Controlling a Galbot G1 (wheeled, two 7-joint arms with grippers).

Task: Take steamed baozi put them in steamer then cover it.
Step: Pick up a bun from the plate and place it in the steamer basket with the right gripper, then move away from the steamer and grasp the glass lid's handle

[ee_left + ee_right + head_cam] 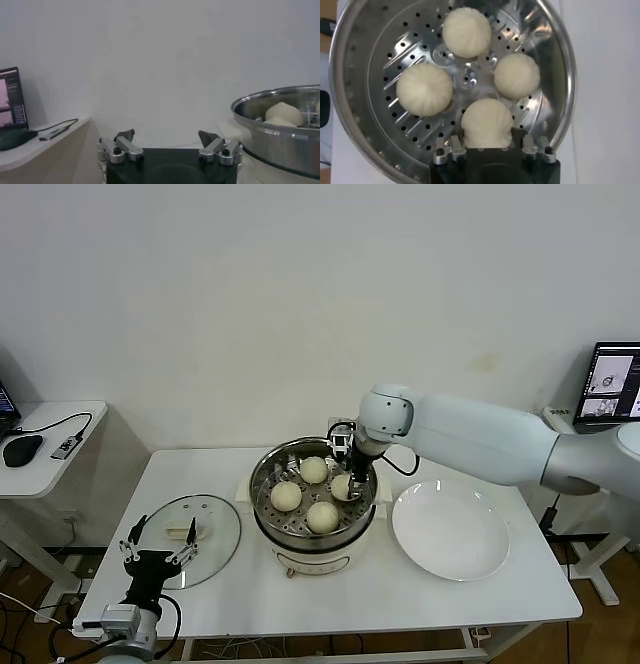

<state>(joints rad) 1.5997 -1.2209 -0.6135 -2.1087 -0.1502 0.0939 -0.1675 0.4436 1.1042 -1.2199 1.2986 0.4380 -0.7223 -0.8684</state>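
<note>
Overall, four baozi (486,122) in steamer (555,75), no legible writing

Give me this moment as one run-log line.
baozi: all four in steamer | right pincer: in steamer, straddling fourth bun, open | left pincer: idle, open, near cover | cover: on table | plate: empty

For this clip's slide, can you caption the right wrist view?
Right gripper straddles the fourth baozi among four in the steamer.
</note>
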